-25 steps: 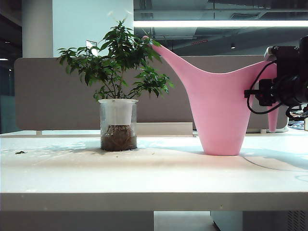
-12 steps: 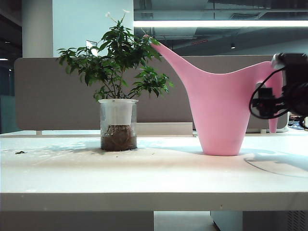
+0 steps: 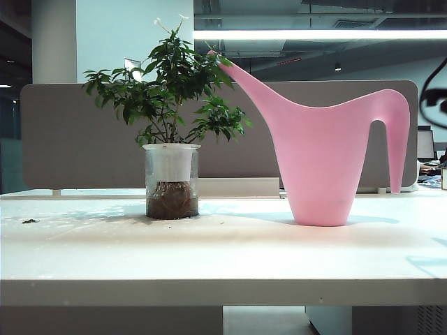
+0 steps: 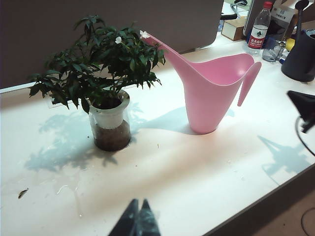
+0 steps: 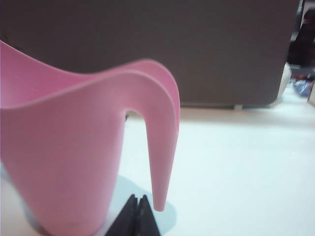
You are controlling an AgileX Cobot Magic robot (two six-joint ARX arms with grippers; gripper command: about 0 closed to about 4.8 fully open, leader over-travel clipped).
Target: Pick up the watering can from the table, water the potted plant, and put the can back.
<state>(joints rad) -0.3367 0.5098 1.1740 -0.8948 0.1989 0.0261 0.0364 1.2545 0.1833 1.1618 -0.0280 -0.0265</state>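
The pink watering can [image 3: 318,164] stands upright on the white table [image 3: 223,258], its spout tip among the leaves of the potted plant [image 3: 171,178] to its left. My right gripper [image 5: 138,195] is shut and empty. It is well above the table, to the right of the can's drooping handle [image 5: 160,147] and apart from it. In the exterior view only a cable loop [image 3: 431,98] and a dark piece of the right arm show at the right edge. My left gripper [image 4: 140,200] is shut and empty, hanging over the table's near part, well short of the plant [image 4: 106,73] and the can [image 4: 209,93].
A grey partition [image 3: 77,139] runs behind the table. At the far corner stand a water bottle [image 4: 258,30], a cardboard box [image 4: 235,27] and a dark grey vessel [image 4: 300,59]. A dark part of the right arm [image 4: 302,105] hangs past the can. Water traces [image 4: 69,189] and a leaf scrap [image 4: 22,193] lie near the left gripper.
The right arm has drawn back from the can's handle to the right, almost out of the exterior view. The can and the plant have stayed still.
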